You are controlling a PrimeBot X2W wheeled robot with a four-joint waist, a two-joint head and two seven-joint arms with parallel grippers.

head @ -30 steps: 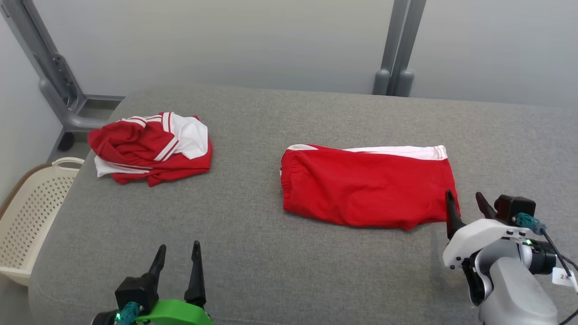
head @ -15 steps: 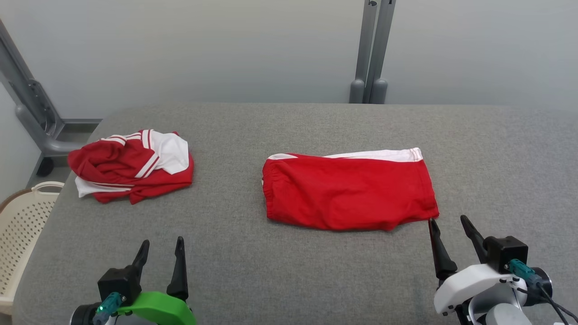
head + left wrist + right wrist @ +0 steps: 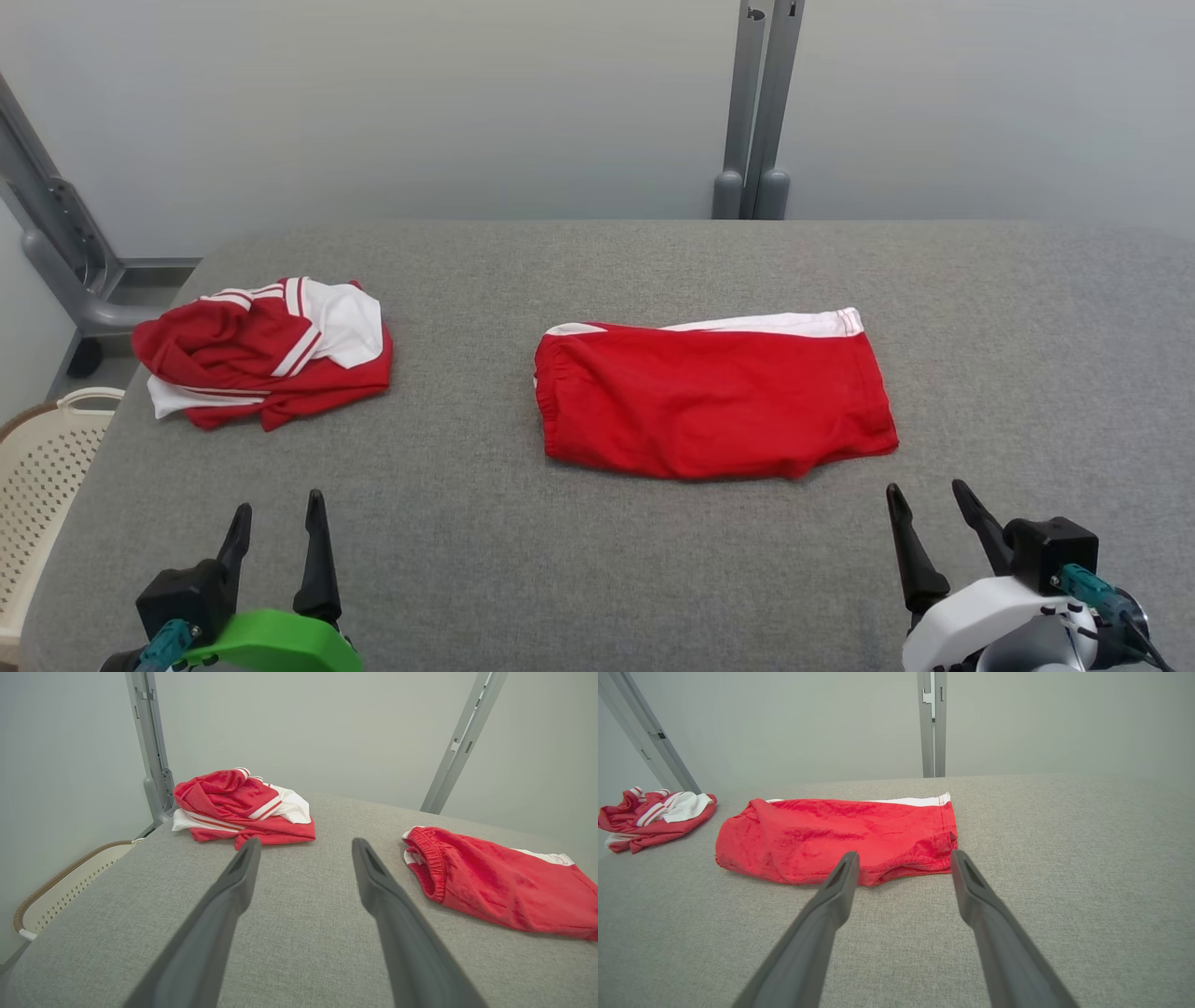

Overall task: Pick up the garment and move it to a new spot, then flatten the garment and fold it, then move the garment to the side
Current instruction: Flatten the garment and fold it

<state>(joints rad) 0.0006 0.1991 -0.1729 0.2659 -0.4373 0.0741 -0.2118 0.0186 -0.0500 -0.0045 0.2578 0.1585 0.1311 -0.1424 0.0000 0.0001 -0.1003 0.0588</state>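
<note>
A red garment with a white band (image 3: 714, 401) lies folded flat in the middle of the grey padded table (image 3: 560, 560); it also shows in the wrist views (image 3: 495, 882) (image 3: 836, 835). A second red and white garment (image 3: 261, 350) (image 3: 238, 805) (image 3: 649, 816) sits crumpled at the table's far left. My right gripper (image 3: 926, 488) (image 3: 904, 854) is open and empty, just short of the folded garment's near right corner and clear of it. My left gripper (image 3: 280, 504) (image 3: 306, 842) is open and empty over bare table at the near left.
A cream perforated basket (image 3: 37, 467) (image 3: 60, 882) stands beside the table's left edge. Grey metal posts (image 3: 761, 103) rise behind the far edge and a slanted grey frame (image 3: 56, 243) stands at the far left. A pale wall backs the table.
The head camera has shifted, so the whole scene sits lower and more to the left. My right gripper has drawn back from the folded garment's near right corner. Both grippers stayed open.
</note>
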